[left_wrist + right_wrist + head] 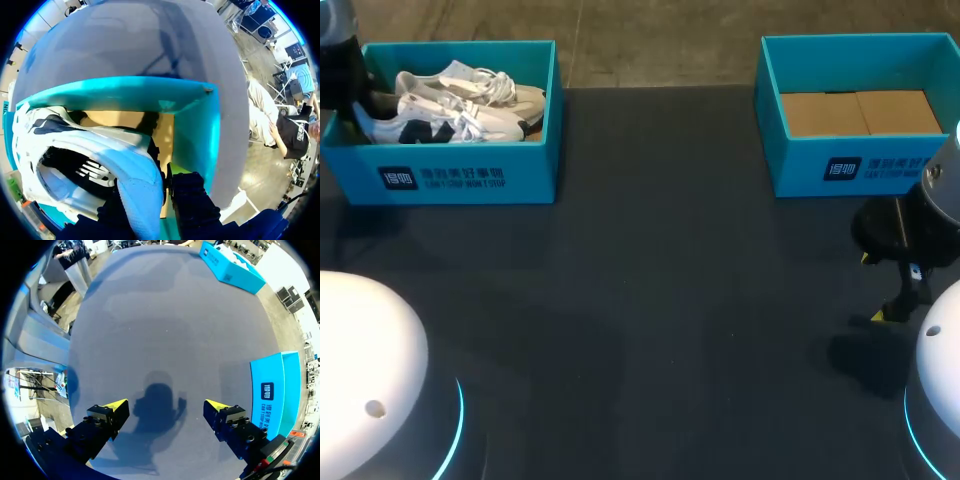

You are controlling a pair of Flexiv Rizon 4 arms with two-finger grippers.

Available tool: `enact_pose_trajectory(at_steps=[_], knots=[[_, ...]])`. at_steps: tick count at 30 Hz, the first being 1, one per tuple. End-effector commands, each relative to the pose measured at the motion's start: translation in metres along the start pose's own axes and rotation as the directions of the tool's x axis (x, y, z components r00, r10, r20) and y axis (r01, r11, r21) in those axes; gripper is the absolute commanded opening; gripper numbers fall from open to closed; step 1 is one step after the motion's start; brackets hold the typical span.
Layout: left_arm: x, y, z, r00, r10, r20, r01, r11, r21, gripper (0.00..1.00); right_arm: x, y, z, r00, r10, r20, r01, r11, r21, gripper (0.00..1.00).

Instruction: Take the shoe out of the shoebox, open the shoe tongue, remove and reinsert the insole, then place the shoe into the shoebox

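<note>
You're in a robot lab or test cell, not a home or a shop. Two white robot arm joints ringed with blue light show over the near edge of a dark-covered desk [650, 280]. The only goods on it are a teal shoebox [460, 178] holding a pair of white shoes [460, 122] and a second shoebox [860, 165] floored with plain cardboard.

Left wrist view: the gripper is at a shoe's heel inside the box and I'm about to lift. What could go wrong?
1. The two shoes lie packed together in the shoebox, so lifting one may drag the other along by its laces.
2. The left gripper sits close to the box's wall and could snag or shift the box.
3. Its hold on the heel isn't clear, so the shoe may slip.
</note>
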State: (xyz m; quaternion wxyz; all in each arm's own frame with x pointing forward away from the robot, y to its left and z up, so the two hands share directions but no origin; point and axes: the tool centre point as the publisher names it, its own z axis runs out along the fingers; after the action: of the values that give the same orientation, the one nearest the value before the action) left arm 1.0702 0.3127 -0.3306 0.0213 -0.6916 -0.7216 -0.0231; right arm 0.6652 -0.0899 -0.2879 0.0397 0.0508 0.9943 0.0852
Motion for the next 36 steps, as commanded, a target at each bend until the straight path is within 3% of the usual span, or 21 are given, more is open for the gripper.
enact_pose_trajectory(at_steps=[1, 10, 22, 36], knots=[[0.005, -0.002, -0.012, 1.000, -0.005, 0.005, 0.005, 1.000, -0.014, 0.00, 0.002, -0.001, 0.000, 1.000, -0.001, 0.003, 0.001, 1.000, 0.000, 1.00], [0.012, -0.003, -0.019, 1.000, -0.023, -0.001, 0.023, 1.000, -0.020, 0.00, 0.002, -0.001, 0.000, 1.000, -0.001, 0.003, 0.001, 1.000, 0.000, 1.00], [0.010, 0.001, -0.045, 0.997, -0.070, 0.020, 0.070, 0.997, -0.034, 0.00, 0.002, -0.001, 0.000, 1.000, -0.001, 0.003, 0.001, 1.000, 0.000, 1.00], [0.016, -0.014, -0.108, 0.998, -0.069, -0.010, 0.068, 0.995, -0.073, 0.00, 0.002, -0.001, 0.000, 1.000, -0.001, 0.003, 0.001, 1.000, 0.000, 1.00]])
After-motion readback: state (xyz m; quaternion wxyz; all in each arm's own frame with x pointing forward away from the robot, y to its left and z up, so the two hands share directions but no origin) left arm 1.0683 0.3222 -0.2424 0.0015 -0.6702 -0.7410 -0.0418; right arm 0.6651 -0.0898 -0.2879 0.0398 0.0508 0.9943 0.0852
